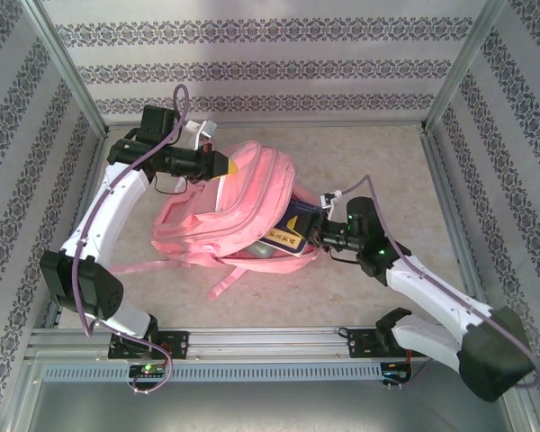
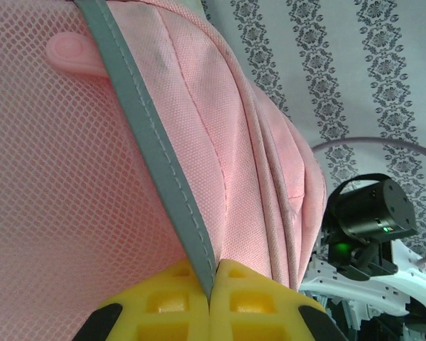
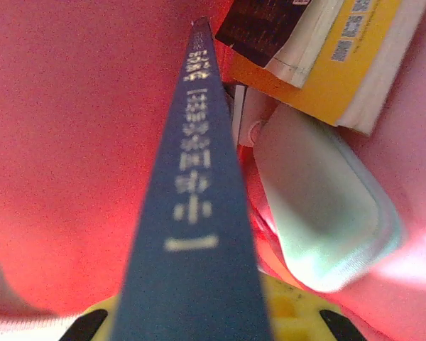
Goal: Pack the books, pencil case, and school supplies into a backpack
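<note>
backpack: the big pink fabric backpack point(image 1: 238, 193) lies slumped in the middle of the beige speckled table point(image 1: 387, 171), opening turned to the right, straps spilling toward the near edge.
left claw: and the left gripper point(image 2: 209, 283) is up at the bag's far-left end, yellow fingers point(image 2: 259, 302) pressed together on a grey trim strip point(image 2: 153, 135). the strip runs alongside a pink mesh panel point(image 2: 50, 185).
right claw: over on the right, the right gripper point(image 1: 311, 229) is at the bag's mouth, clamped on a flat dark navy book point(image 3: 192, 213). the book is edge-up, its spine with pale lettering pointing into the opening.
inside the bag: pink lining all round. a pale mint-green oblong pencil case point(image 3: 323, 213) sits just to the right of the navy book.
deeper in: a yellow-orange paperback point(image 3: 351, 60) lies beyond the case, with a second dark book point(image 3: 259, 28) touching it.
</note>
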